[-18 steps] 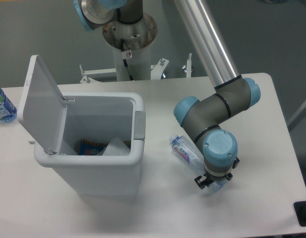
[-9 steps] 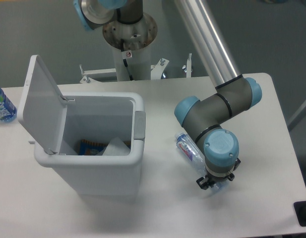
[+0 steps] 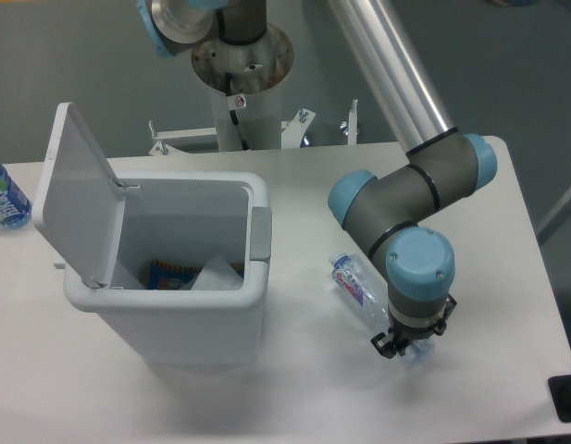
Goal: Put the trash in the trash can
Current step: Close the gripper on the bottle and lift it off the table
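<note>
Right of the open trash can (image 3: 174, 305), the claw (image 3: 403, 349) sits over the bottle (image 3: 359, 285); its opening cannot be told. It grips the bottle and is lifting it off the counter (image 3: 489, 388).

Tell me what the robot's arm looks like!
The arm is made of fat grey tubes joined by round elbows with light blue caps. A long shiny silver tube runs up to its top joint. It grows from a white post with a small red-and-white sticker. The pincer is small, black and mostly hidden under the last blue cap.
</note>
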Action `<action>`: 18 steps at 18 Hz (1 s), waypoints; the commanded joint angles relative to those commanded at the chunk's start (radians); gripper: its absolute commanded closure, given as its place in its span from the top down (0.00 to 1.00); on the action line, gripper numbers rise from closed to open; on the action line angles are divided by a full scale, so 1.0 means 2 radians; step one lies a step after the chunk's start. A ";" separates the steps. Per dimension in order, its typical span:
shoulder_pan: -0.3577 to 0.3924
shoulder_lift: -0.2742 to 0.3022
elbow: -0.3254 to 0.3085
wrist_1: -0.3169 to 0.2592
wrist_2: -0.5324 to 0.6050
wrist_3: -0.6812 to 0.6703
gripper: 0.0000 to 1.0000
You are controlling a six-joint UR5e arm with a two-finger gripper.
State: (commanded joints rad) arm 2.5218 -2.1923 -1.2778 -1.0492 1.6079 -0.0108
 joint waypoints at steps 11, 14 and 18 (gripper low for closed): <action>0.031 0.079 0.018 0.040 -0.166 0.000 0.54; 0.034 0.091 0.033 0.040 -0.196 -0.007 0.54; 0.039 0.108 0.047 0.061 -0.245 -0.009 0.54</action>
State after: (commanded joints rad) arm 2.6000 -1.9758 -1.1828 -0.9281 1.1186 -0.0291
